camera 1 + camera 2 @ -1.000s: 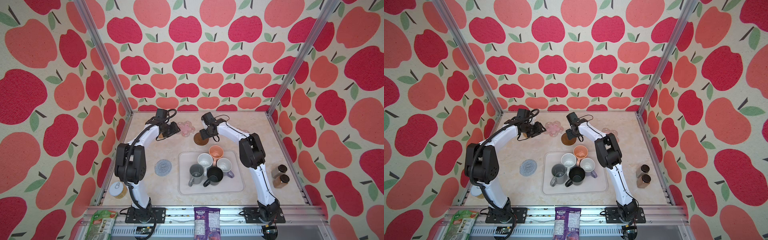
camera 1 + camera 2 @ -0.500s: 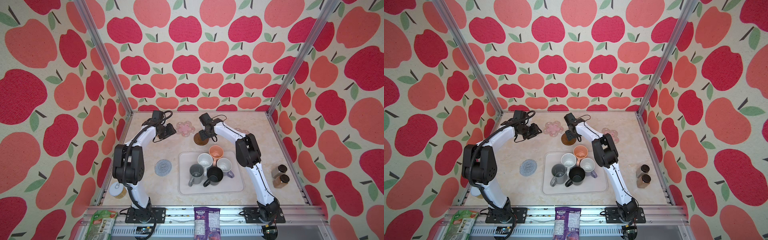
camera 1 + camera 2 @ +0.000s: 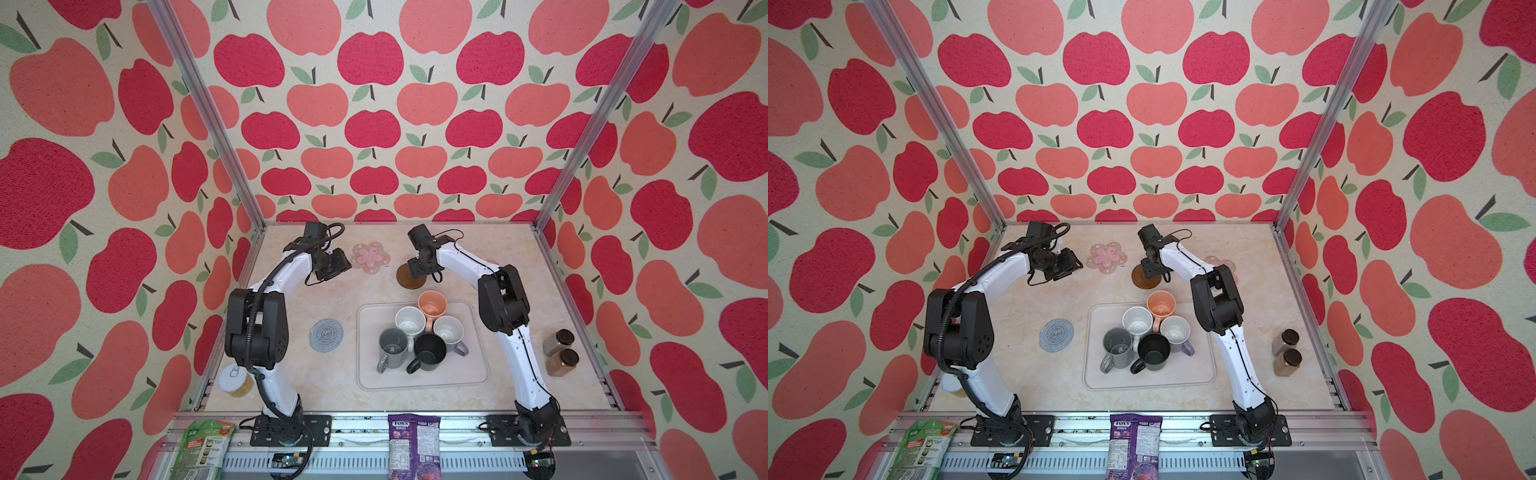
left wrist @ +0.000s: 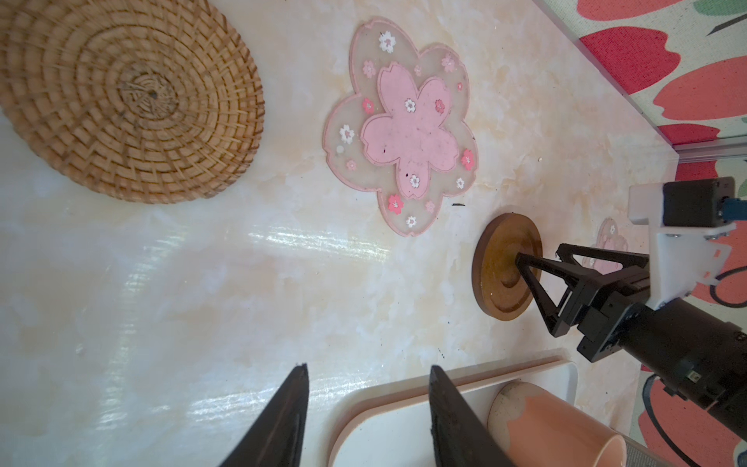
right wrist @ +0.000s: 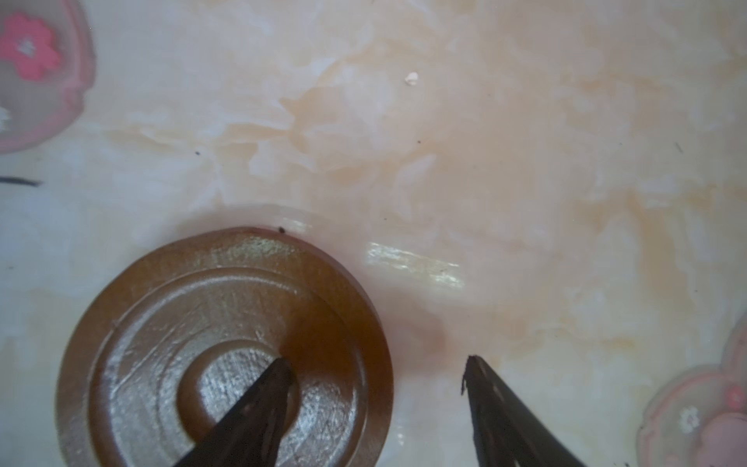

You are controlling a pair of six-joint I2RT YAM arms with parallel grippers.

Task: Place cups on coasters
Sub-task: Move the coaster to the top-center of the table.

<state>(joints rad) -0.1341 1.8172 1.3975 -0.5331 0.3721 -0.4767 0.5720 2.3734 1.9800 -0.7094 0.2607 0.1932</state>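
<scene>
Operator, nearest the rail you had a green packet and a purple snack packet. A ring-pull can stood on the worktop by your left arm's base.

All five mugs stood upright in one touching cluster on the pale tray, none on a coaster. The grey mug and black mug were nearest, handles toward the rail. Behind them came the white mug and the lavender mug. The peach mug stood farthest, at the tray's far edge.

Two brown spice jars stood well to the right of the tray. The grey-blue crocheted coaster lay flat just left of it.

Beyond the tray lay the dark brown coaster. Your right fingers stood moderately apart, gripping nothing. One tip was over the coaster's centre and the other was past its rim, over bare worktop (contact with the coaster could not be confirmed).

Farther left, the pink flower coaster lay flat. A second flower coaster showed partly behind your right arm.

Your left fingers hung above the worktop, parted to a middling gap and empty, with the tray's rim and the peach mug just beside one of them. The woven rattan coaster lay beside the first flower coaster, seen in the left wrist view only.
</scene>
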